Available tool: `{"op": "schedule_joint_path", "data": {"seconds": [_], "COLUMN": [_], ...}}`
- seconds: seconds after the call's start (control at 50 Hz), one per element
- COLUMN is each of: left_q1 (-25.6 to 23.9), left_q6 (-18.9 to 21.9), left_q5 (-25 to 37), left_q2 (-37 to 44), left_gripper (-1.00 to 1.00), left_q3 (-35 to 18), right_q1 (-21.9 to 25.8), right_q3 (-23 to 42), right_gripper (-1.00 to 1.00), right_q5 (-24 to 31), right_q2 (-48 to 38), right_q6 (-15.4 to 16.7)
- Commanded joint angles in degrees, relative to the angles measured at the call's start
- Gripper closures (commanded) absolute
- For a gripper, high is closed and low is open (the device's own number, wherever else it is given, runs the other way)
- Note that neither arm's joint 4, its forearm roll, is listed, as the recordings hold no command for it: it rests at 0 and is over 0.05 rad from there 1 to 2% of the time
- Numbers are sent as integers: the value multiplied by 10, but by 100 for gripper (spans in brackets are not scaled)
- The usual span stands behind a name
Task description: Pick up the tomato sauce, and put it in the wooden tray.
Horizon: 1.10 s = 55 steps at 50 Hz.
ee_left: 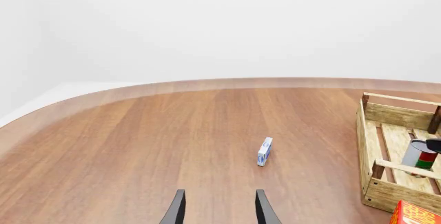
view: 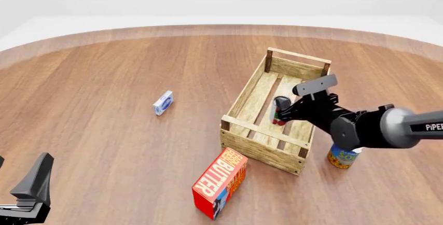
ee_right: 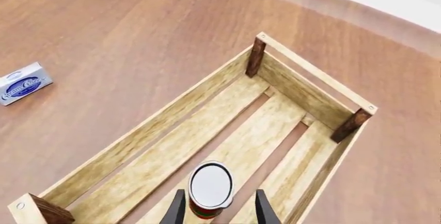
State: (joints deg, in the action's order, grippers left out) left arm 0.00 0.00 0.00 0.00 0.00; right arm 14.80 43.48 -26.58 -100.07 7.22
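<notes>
Tomato sauce (ee_right: pixel 210 189), a small can with a silver-white top and a red and green band low on its label, stands upright inside the wooden tray (view: pixel 248 96), on the slatted floor toward the tray's near end. Your right gripper (ee_right: pixel 216 211) has one finger on each side of the can, and whether the fingers press on it or stand just off it cannot be told from these views. In the front view your right arm reaches over the tray's right rail. A blue-and-yellow can (view: pixel 342 157) stands on the table (view: pixel 104 69) just outside that rail, partly hidden by the arm. A red butter box (view: pixel 220 182) lies just in front of the tray's near end. A small blue and white box (view: pixel 163 102) lies well to the tray's left. Your left gripper (ee_left: pixel 219 211) hangs over bare table at the near left, fingers spread and holding nothing.
</notes>
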Motion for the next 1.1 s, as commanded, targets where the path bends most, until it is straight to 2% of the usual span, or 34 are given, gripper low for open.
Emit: {"op": "schedule_joint_path", "data": {"seconds": [0.02, 0.72, 1.1], "left_q1": [0, 0, 0], "left_q6": [0, 0, 0], "left_q5": [0, 0, 0], "left_q2": [0, 0, 0], "left_gripper": [-100, -100, -100], "left_q3": [0, 0, 0], "right_q1": [-3, -5, 0], "right_q3": [-2, -55, -79], "right_gripper": [-100, -100, -100], "right_q5": [7, 38, 72], "right_q2": [11, 109, 174], "right_q6": [3, -5, -8]}}
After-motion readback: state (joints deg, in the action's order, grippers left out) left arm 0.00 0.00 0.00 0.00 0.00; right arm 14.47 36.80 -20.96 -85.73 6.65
